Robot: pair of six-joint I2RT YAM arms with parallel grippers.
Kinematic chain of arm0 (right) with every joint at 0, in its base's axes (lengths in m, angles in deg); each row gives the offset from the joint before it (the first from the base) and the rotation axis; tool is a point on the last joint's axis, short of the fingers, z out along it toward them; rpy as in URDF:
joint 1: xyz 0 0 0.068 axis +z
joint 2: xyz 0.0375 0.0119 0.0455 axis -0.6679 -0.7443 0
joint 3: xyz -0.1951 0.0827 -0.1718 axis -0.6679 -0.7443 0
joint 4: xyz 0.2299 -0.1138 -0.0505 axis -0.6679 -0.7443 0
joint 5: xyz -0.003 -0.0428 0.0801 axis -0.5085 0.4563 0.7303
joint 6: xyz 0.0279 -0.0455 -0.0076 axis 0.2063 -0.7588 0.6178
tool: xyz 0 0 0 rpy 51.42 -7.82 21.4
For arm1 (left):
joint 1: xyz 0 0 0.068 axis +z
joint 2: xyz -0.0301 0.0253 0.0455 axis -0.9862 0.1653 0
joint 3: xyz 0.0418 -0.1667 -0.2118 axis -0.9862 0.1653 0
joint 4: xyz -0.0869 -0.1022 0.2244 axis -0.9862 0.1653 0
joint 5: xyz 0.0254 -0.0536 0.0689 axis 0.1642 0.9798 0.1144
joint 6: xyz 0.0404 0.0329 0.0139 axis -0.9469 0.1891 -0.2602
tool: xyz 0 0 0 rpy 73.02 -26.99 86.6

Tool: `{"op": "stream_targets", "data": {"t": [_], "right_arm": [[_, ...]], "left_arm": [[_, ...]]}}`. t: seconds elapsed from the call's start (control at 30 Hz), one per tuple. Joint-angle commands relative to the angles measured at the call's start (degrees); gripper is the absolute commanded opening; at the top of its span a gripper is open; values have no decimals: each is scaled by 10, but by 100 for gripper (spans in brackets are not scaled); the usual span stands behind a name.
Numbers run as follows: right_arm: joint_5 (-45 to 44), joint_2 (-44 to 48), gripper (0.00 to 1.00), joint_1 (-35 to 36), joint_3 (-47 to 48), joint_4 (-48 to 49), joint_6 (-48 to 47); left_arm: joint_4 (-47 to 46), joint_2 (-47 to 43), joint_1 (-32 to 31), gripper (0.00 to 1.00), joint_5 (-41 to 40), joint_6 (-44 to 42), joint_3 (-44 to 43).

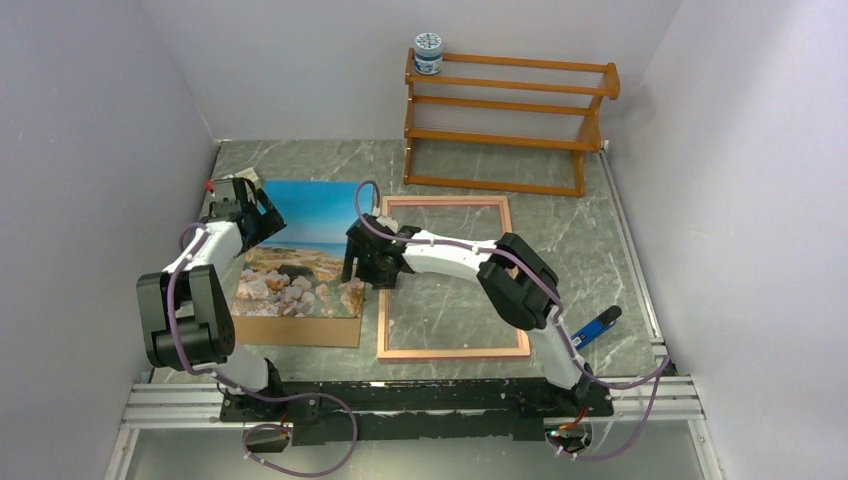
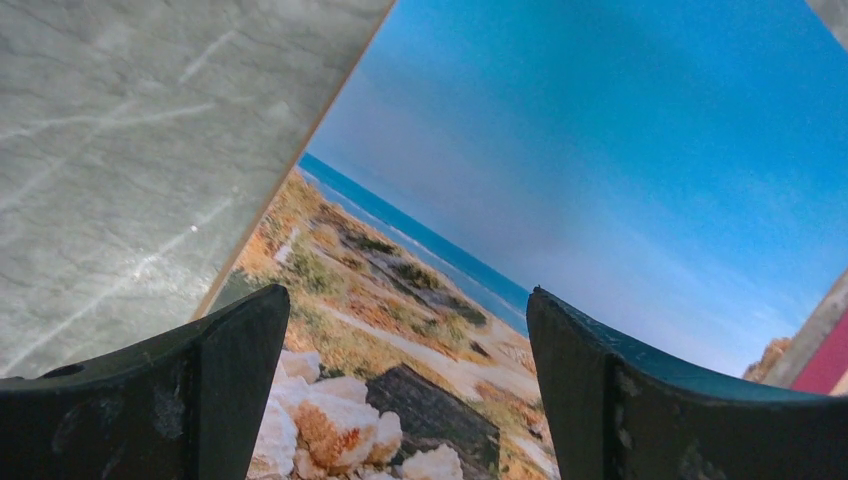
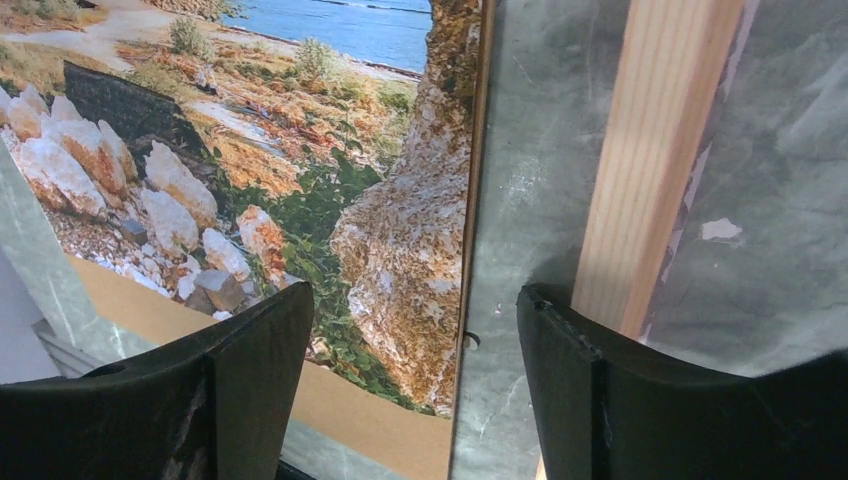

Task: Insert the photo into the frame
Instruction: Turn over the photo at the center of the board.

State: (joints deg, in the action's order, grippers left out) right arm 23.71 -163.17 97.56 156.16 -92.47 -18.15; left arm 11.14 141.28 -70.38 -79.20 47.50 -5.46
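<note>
The photo (image 1: 300, 250), a rocky seashore under blue sky, lies face up on a brown fibreboard panel (image 1: 300, 331), left of the frame (image 1: 455, 351). The frame lies flat with its pale wood side up. My left gripper (image 1: 262, 215) hangs open over the photo's upper left part; in the left wrist view its open gripper (image 2: 405, 292) has only the photo (image 2: 600, 150) beneath. My right gripper (image 1: 360, 270) is open above the photo's right edge. In the right wrist view that gripper (image 3: 415, 300) straddles the edge of the photo (image 3: 380, 200), with the frame's wood rail (image 3: 650, 150) just to the right.
An orange-brown wooden rack (image 1: 510, 120) stands at the back with a small jar (image 1: 428, 53) on its top shelf. A blue-handled tool (image 1: 598, 327) lies near the right arm's base. Grey walls close in on the left, back and right.
</note>
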Motion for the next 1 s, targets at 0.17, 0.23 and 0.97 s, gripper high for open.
{"op": "stream_targets", "data": {"t": [0.17, 0.23, 0.97], "right_arm": [[-17, -36, 78, 5, 51, -61, -6], [-3, -41, 75, 5, 48, -49, -7], [40, -9, 19, -15, 52, -5, -30]], "left_arm": [[-72, 24, 5, 92, -23, -12, 26], [-76, 24, 5, 91, -3, -6, 38], [-37, 16, 6, 87, 1, 43, 84]]}}
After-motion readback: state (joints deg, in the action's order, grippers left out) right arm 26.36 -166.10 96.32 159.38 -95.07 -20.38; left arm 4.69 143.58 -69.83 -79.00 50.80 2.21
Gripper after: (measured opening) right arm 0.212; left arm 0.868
